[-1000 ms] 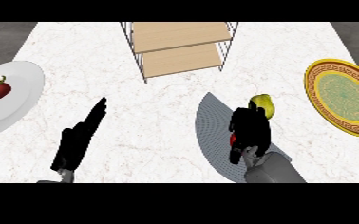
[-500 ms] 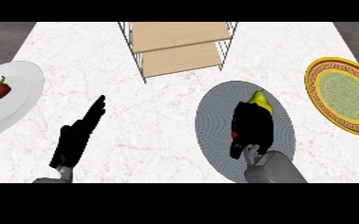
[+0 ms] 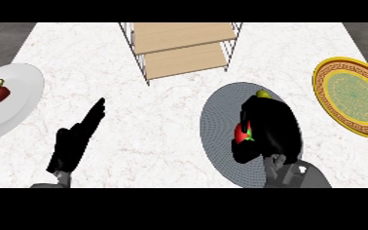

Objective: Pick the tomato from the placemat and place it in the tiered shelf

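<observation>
your tomato [image 3: 242,133]: red, green stem showing, mostly hidden under the right hand [image 3: 267,126], fingers curled round it, over the round grey placemat [image 3: 215,122], tiered shelf [image 3: 183,48] well apart at top centre, light wood tiers, wire frame

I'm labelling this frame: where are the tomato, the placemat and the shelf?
tomato [image 3: 242,133], head view, red side showing beside the right hand.
placemat [image 3: 215,122], head view, bare grey left part.
shelf [image 3: 183,35], head view, upper wooden board.

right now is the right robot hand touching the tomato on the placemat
Touching. In the head view the right robot hand curls over the tomato, its black fingers wrapping both sides with no gap, above the grey placemat.
</observation>
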